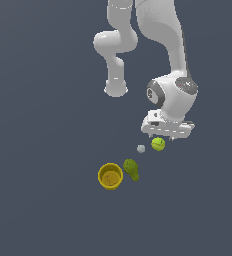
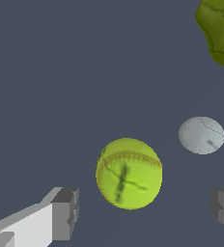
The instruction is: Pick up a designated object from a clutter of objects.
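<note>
I've got the tool [image 2: 143, 212] hanging above the yellow-green ball [image 2: 129, 173], fingers [image 2: 64, 212] spread wide either side and touching nothing, so approach and alignment look done but nothing is gripped or lifted. In the exterior view the ball [image 1: 158, 144] sits on the surface [image 1: 38, 200] just under the tool, tiny grey ball [image 1: 141, 148] close at its 9 o'clock, green pear-shaped object [image 1: 131, 169] and yellow cup [image 1: 110, 176] further off around 7-8 o'clock. My read: descent, closing and lift are all left, and the grey ball looks near enough to the finger path to watch.
</note>
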Tool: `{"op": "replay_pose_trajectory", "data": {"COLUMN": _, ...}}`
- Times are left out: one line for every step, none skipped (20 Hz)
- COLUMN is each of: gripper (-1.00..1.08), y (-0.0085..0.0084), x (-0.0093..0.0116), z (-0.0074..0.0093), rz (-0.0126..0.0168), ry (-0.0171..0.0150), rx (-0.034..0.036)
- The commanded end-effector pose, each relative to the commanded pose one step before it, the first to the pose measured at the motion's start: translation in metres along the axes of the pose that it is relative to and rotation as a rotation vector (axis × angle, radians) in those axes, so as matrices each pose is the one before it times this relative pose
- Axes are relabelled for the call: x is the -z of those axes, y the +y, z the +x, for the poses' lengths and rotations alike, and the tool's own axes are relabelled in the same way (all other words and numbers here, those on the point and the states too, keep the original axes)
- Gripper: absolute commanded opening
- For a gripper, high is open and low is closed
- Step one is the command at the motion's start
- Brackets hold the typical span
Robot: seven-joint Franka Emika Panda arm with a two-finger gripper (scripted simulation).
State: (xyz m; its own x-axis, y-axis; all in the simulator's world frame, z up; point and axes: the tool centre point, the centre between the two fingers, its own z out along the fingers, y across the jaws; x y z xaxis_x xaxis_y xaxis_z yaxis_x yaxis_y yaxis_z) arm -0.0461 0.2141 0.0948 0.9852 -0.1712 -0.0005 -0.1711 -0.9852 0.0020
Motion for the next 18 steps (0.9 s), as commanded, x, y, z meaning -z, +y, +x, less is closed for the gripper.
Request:
{"op": "replay_pose_trajectory", "data": {"gripper": 1.0, "y": -0.0029, "x": -0.00306, "z": -0.00246, "rz": 0.00174, "ry": 0.00065, "rx": -0.00309}}
{"op": "replay_pose_trajectory", "data": {"gripper": 1.0, "y": -0.00027, "x": -0.00024, "z": -0.00024, "rz": 0.0, "ry": 0.0, "rx": 0.0}}
{"op": "replay_pose_trajectory", "data": {"gripper": 1.0, "y": 0.00111, "x": 0.00103, "z": 0.00072, "rz": -0.0007, "ry": -0.00084, "rx": 0.00162}}
{"op": "replay_pose_trajectory", "data": {"gripper": 1.0, "y": -0.00001, "x": -0.00034, "z": -0.00002, "rz": 0.0, "ry": 0.0, "rx": 0.0}}
{"op": "replay_pose_trajectory", "data": {"gripper": 1.0, "y": -0.00002, "x": -0.00103, "z": -0.00005, "rz": 0.0, "ry": 0.0, "rx": 0.0}}
{"op": "replay_pose_trajectory", "data": {"gripper": 1.0, "y": -0.00003, "x": -0.00171, "z": -0.00009, "rz": 0.0, "ry": 0.0, "rx": 0.0}}
{"op": "replay_pose_trajectory", "data": {"gripper": 1.0, "y": -0.00004, "x": -0.00238, "z": -0.00012, "rz": 0.0, "ry": 0.0, "rx": 0.0}}
{"op": "replay_pose_trajectory", "data": {"gripper": 1.0, "y": -0.00005, "x": -0.00304, "z": -0.00016, "rz": 0.0, "ry": 0.0, "rx": 0.0}}
{"op": "replay_pose_trajectory", "data": {"gripper": 1.0, "y": -0.00006, "x": -0.0037, "z": -0.0002, "rz": 0.0, "ry": 0.0, "rx": 0.0}}
{"op": "replay_pose_trajectory", "data": {"gripper": 1.0, "y": 0.00011, "x": -0.00418, "z": -0.00014, "rz": 0.00033, "ry": 0.00011, "rx": -0.00034}}
{"op": "replay_pose_trajectory", "data": {"gripper": 1.0, "y": -0.00009, "x": -0.00495, "z": -0.00026, "rz": 0.0, "ry": 0.0, "rx": 0.0}}
{"op": "replay_pose_trajectory", "data": {"gripper": 1.0, "y": -0.00011, "x": -0.00553, "z": -0.00027, "rz": 0.0, "ry": 0.0, "rx": 0.0}}
{"op": "replay_pose_trajectory", "data": {"gripper": 1.0, "y": -0.00013, "x": -0.00537, "z": -0.00022, "rz": 0.0, "ry": 0.0, "rx": 0.0}}
{"op": "replay_pose_trajectory", "data": {"gripper": 1.0, "y": 0.00017, "x": -0.00446, "z": 0.00004, "rz": 0.00049, "ry": 0.00022, "rx": -0.00065}}
{"op": "replay_pose_trajectory", "data": {"gripper": 1.0, "y": -0.00016, "x": -0.00402, "z": -0.00006, "rz": 0.0, "ry": 0.0, "rx": 0.0}}
{"op": "replay_pose_trajectory", "data": {"gripper": 1.0, "y": -0.00017, "x": -0.00334, "z": 0.0, "rz": 0.0, "ry": 0.0, "rx": 0.0}}
{"op": "replay_pose_trajectory", "data": {"gripper": 1.0, "y": -0.00016, "x": -0.00269, "z": 0.00005, "rz": 0.0, "ry": 0.0, "rx": 0.0}}
{"op": "replay_pose_trajectory", "data": {"gripper": 1.0, "y": 0.00013, "x": -0.00189, "z": 0.00025, "rz": 0.00008, "ry": 0.00031, "rx": -0.00061}}
